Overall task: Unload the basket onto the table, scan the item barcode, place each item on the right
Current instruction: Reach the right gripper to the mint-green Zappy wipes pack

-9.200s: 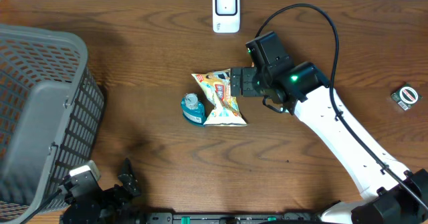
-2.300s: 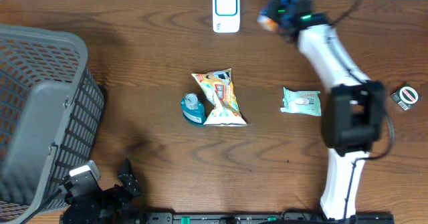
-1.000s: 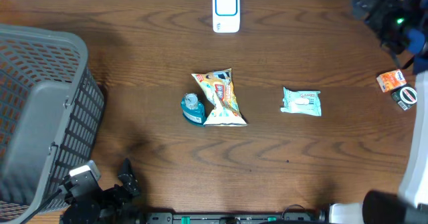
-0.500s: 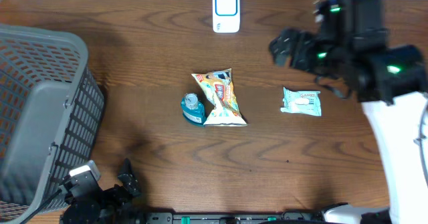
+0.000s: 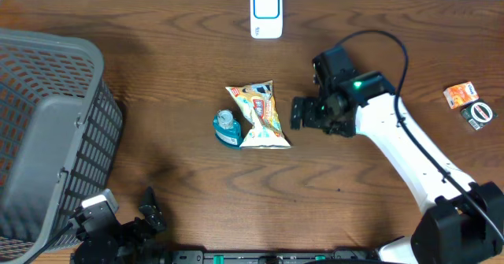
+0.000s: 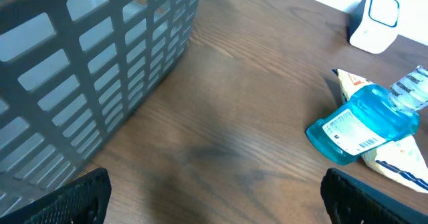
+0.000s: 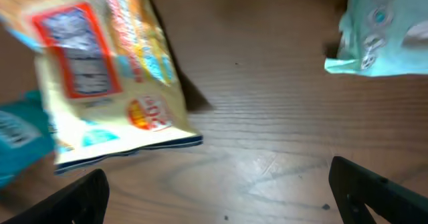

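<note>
Has the right gripper (image 5: 298,113) spread wide and empty, low over the table (image 5: 189,59) just right of the bag (image 5: 258,116), fingers aimed nearly straight down, with the packet (image 7: 384,37) further right, seen only from the wrist. Finds the bag flat at mid-table, touching the bottle (image 5: 226,128) on its left, well apart from the scanner (image 5: 266,12) at the far edge. Has the left gripper (image 6: 221,207) at the near left beside the basket (image 5: 94,138), also spread wide, gripping nothing, and shows a box (image 5: 461,95) and tape (image 5: 476,114) at the right edge.
</note>
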`<state>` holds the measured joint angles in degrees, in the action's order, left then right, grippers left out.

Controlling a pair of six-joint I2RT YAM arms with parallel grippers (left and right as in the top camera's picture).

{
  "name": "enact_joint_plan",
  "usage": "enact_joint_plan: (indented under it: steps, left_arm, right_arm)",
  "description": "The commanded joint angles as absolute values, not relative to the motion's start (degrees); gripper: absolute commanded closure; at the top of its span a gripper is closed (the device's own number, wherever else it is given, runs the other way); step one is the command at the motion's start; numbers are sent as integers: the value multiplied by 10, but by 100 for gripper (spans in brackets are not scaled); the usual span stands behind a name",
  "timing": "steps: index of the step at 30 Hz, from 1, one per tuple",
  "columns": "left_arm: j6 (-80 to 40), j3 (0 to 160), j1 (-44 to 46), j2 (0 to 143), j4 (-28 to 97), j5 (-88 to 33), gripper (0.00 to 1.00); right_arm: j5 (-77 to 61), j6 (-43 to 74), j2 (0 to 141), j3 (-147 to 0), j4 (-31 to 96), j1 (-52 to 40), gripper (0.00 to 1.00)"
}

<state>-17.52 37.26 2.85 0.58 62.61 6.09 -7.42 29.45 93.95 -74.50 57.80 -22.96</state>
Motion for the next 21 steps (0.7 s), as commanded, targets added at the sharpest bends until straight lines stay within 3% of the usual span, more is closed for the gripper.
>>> enact_joint_plan:
  steps: [1, 5, 11, 14, 16, 21]
  left_arm:
    - [-166, 376, 31, 2, 625, 60, 1]
    - [-166, 376, 31, 2, 625, 60, 1]
    - [-166, 376, 31, 2, 625, 60, 1]
    - [-166, 376, 31, 2, 625, 60, 1]
    - [-166, 376, 31, 2, 625, 60, 1]
    - [-166, 376, 31, 2, 625, 60, 1]
  right_arm:
    - [-18, 291, 940, -734, 562, -232, 1]
    - [116, 291, 941, -729, 557, -232, 1]
    - [230, 290, 968, -667, 486, -231, 22]
    - [230, 295, 983, -660, 471, -226, 17]
    - [228, 329, 984, -661, 468, -219, 1]
    - [128, 378, 983, -664, 439, -182, 1]
